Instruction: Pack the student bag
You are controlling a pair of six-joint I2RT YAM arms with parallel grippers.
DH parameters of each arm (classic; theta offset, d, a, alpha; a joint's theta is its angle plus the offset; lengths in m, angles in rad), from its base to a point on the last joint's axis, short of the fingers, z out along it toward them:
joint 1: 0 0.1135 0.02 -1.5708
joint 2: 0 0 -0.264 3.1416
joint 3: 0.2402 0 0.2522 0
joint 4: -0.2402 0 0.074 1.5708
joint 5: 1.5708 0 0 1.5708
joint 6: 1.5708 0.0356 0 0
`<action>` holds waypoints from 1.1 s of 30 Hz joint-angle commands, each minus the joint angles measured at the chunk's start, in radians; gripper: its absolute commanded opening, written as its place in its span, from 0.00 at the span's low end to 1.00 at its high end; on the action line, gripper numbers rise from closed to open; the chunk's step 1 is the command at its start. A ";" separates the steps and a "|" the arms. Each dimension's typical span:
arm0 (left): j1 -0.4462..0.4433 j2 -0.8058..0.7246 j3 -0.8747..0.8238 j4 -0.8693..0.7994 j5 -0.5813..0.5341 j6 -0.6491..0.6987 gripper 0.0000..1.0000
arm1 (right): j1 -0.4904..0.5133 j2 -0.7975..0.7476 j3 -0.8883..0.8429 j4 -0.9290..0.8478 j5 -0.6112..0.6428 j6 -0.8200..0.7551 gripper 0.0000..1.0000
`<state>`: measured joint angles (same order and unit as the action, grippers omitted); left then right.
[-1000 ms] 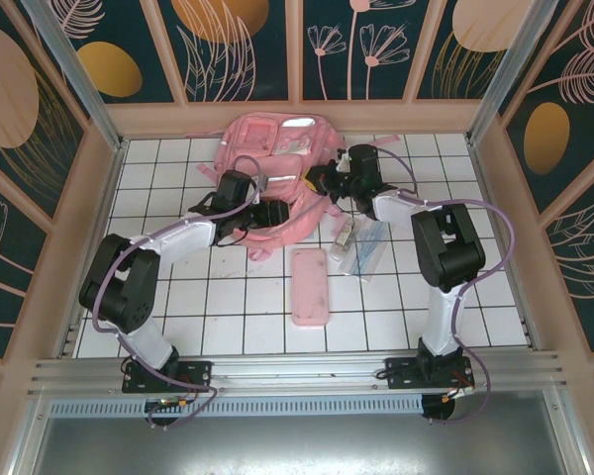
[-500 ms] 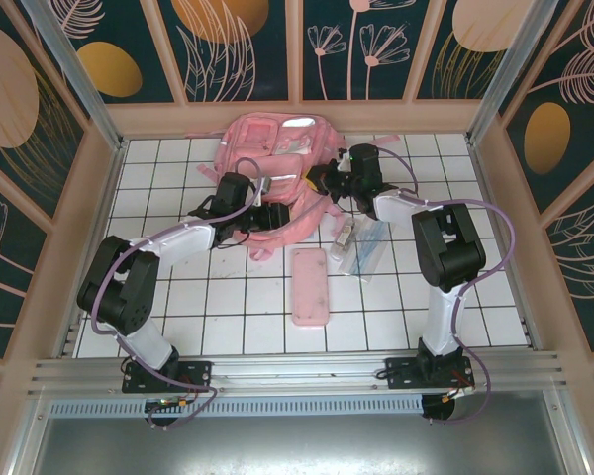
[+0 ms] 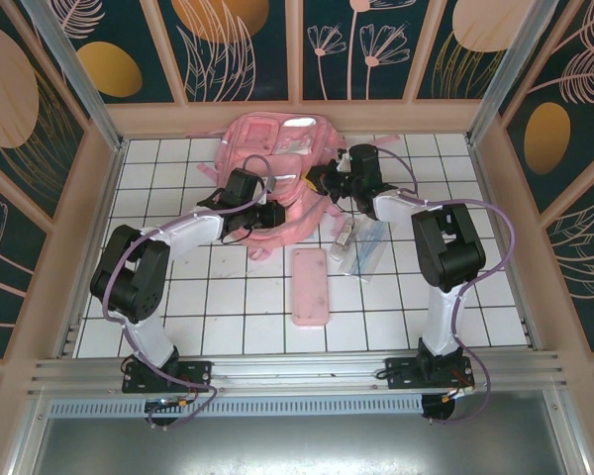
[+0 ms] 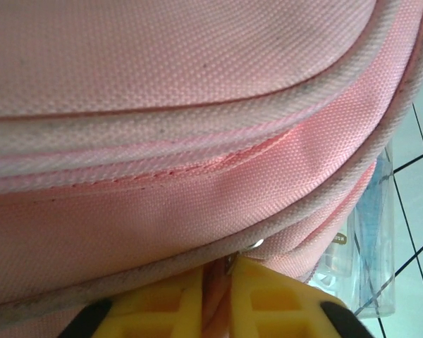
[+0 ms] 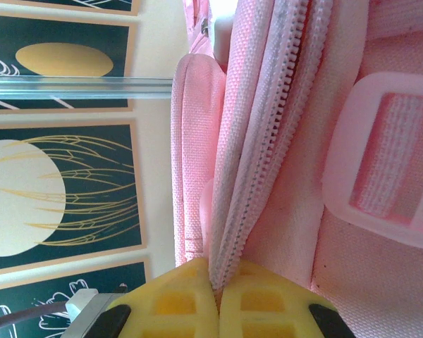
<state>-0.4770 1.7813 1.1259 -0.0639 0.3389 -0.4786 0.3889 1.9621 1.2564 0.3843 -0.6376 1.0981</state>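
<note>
The student bag point(image 3: 277, 158), a large pink backpack, lies at the back of the tiled table. My left gripper point(image 3: 275, 214) is at the bag's near edge. In the left wrist view its yellow fingers point(image 4: 282, 303) are closing on a pink tab beside a small metal zipper slider point(image 4: 256, 244), under the bag's piped seam point(image 4: 197, 232). My right gripper point(image 3: 323, 182) is at the bag's right side. In the right wrist view it point(image 5: 217, 283) is shut on the bag's zipper band point(image 5: 268, 141), next to a pink strap buckle point(image 5: 388, 162).
A flat pink pencil case point(image 3: 310, 287) lies on the tiles in front of the bag. A clear plastic packet point(image 3: 361, 245) lies to its right, also visible past the bag as a clear packet point(image 4: 359, 246). Wooden walls enclose the table on three sides.
My left gripper is closing on the pink tab at the bag's near edge, and the left arm has shifted slightly toward the bag. The right arm has not moved.
</note>
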 commanded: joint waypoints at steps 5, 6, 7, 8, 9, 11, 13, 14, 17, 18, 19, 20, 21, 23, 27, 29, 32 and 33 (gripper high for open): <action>0.026 0.011 0.021 0.023 -0.023 0.026 0.09 | -0.002 -0.083 0.037 0.087 -0.041 -0.033 0.00; 0.028 0.004 0.018 0.021 -0.023 0.032 0.19 | -0.002 -0.084 0.034 0.087 -0.040 -0.036 0.00; 0.029 -0.005 0.013 0.021 -0.024 0.039 0.33 | -0.002 -0.086 0.032 0.085 -0.041 -0.039 0.00; 0.033 -0.013 0.006 0.022 -0.025 0.042 0.42 | -0.004 -0.087 0.032 0.082 -0.041 -0.040 0.00; 0.039 -0.021 -0.003 0.029 -0.021 0.044 0.45 | -0.004 -0.087 0.033 0.080 -0.042 -0.043 0.00; 0.053 -0.035 -0.019 0.042 -0.011 0.040 0.43 | -0.004 -0.087 0.035 0.077 -0.043 -0.046 0.00; 0.069 -0.046 -0.032 0.060 0.004 0.037 0.36 | -0.004 -0.086 0.040 0.072 -0.045 -0.050 0.00; 0.075 -0.051 -0.036 0.066 0.010 0.034 0.33 | -0.005 -0.087 0.043 0.070 -0.047 -0.051 0.00; 0.084 -0.060 -0.041 0.092 0.034 0.029 0.25 | -0.004 -0.086 0.049 0.061 -0.050 -0.058 0.00; 0.086 -0.060 -0.042 0.097 0.045 0.030 0.23 | -0.004 -0.086 0.051 0.058 -0.051 -0.058 0.00; 0.087 -0.060 -0.039 0.101 0.054 0.031 0.23 | -0.004 -0.086 0.053 0.055 -0.052 -0.062 0.00; 0.089 -0.061 -0.038 0.103 0.065 0.032 0.23 | -0.004 -0.086 0.054 0.049 -0.053 -0.066 0.00; 0.090 -0.061 -0.038 0.108 0.077 0.033 0.24 | -0.003 -0.087 0.055 0.042 -0.053 -0.072 0.00; 0.092 -0.061 -0.039 0.111 0.090 0.039 0.29 | -0.004 -0.088 0.055 0.033 -0.053 -0.079 0.00; 0.096 -0.059 -0.047 0.107 0.101 0.046 0.34 | -0.003 -0.085 0.055 0.033 -0.054 -0.081 0.00; 0.101 -0.057 -0.054 0.111 0.106 0.045 0.34 | -0.004 -0.082 0.055 0.033 -0.056 -0.081 0.00; 0.107 -0.057 -0.061 0.114 0.107 0.047 0.29 | -0.003 -0.082 0.057 0.033 -0.058 -0.080 0.00; 0.110 -0.060 -0.064 0.115 0.109 0.047 0.26 | -0.004 -0.082 0.059 0.032 -0.057 -0.082 0.00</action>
<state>-0.3946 1.7473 1.0752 -0.0021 0.4683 -0.4511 0.3897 1.9553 1.2587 0.3603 -0.6460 1.0512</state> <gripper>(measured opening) 0.281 0.054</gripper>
